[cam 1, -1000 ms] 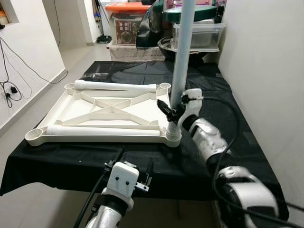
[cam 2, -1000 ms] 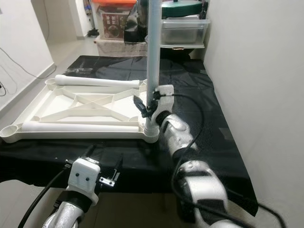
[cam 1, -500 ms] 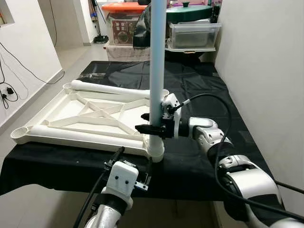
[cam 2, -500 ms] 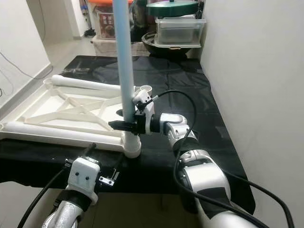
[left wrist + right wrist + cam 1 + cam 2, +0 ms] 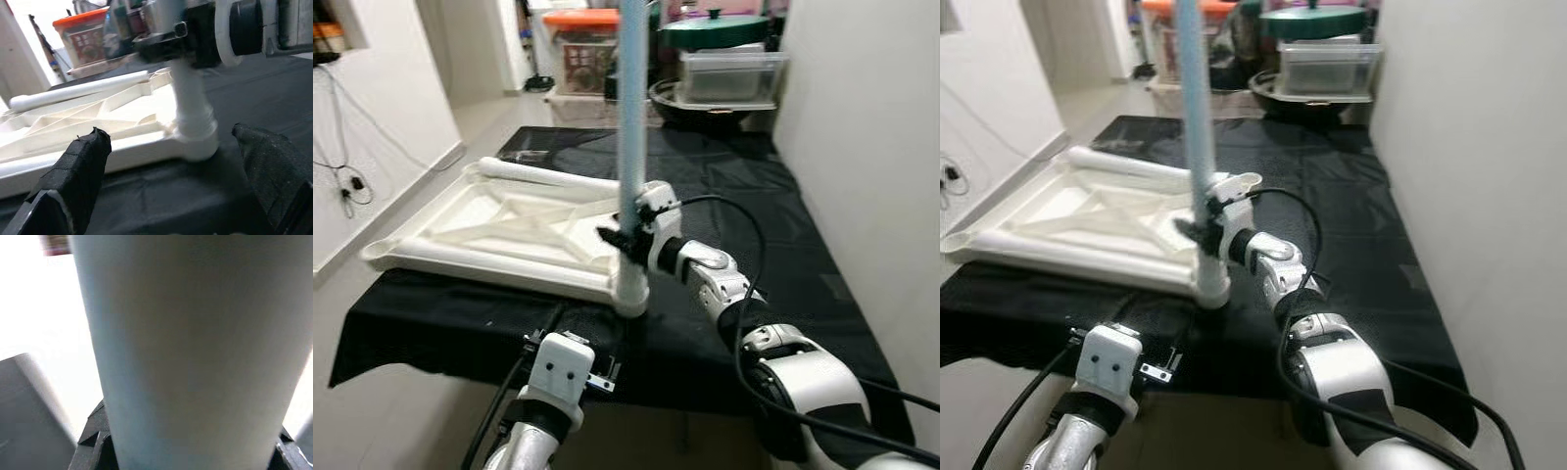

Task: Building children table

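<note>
The right arm reaches forward and left across the black-covered table (image 5: 783,225), elbow bent. The right gripper (image 5: 625,238) is clamped around the pale blue table leg (image 5: 631,117), which stands upright in the near right corner socket (image 5: 630,292) of the white tabletop frame (image 5: 499,230). The frame lies upside down on the table's left half, with two more white legs (image 5: 548,177) lying on it, one along its far edge and one along its near edge. The left gripper (image 5: 186,181) hovers low at the table's near edge, fingers (image 5: 80,166) spread wide and holding nothing, pointing at the socket.
</note>
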`<state>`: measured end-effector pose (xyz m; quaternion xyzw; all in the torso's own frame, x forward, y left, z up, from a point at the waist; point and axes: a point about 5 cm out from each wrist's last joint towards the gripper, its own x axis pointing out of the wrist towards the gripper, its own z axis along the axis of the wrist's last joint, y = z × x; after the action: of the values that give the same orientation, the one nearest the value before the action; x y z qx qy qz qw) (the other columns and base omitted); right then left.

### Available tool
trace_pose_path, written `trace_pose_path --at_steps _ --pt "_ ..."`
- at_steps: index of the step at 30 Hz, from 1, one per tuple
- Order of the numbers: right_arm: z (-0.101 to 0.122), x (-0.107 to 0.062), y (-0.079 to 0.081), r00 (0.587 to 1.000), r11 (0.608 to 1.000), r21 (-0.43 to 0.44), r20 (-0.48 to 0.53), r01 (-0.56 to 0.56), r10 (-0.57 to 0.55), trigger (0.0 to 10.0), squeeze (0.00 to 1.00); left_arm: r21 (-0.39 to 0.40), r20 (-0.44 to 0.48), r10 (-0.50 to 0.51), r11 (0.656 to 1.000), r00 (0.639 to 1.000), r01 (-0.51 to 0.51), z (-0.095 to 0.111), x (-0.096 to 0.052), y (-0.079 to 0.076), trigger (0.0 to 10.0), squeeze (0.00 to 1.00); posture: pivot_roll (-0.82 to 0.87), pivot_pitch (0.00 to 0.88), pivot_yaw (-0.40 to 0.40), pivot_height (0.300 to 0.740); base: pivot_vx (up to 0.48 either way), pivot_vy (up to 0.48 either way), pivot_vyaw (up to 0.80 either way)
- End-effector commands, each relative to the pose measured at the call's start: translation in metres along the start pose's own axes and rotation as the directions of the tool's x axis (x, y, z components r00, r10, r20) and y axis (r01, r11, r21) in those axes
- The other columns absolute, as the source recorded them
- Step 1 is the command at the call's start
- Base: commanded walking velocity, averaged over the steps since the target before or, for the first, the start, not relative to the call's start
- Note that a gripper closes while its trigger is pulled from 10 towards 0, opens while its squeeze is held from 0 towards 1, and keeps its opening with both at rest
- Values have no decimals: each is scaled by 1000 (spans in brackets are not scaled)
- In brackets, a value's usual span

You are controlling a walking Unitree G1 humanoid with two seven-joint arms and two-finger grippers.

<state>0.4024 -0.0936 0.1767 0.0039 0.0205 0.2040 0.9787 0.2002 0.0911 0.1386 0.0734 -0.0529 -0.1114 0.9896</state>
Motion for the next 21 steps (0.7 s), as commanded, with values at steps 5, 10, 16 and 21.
trace_pose_path --at_steps 5,10,16,21 --pt "-23 -22 -41 850 847 82 -64 526 -522 0 0 9 -18 -15 1000 1000 16 -5 0 -2 10000 0 69 0 5 740 0 0 0" --pt "-38 -27 -26 758 736 184 -138 652 -637 0 0 12 -17 -17 1000 1000 17 -6 0 -2 10000 0 74 0 3 740 0 0 0" --pt "-27 -19 -8 830 809 214 -24 548 -557 10000 1000 9 -18 -21 1000 1000 21 -7 -1 -3 10000 0 68 0 6 740 0 0 0" --pt "-16 -17 -7 862 847 228 52 481 -504 10000 1000 8 -16 -24 1000 1000 24 -7 0 -5 10000 0 59 0 1 740 0 0 0"
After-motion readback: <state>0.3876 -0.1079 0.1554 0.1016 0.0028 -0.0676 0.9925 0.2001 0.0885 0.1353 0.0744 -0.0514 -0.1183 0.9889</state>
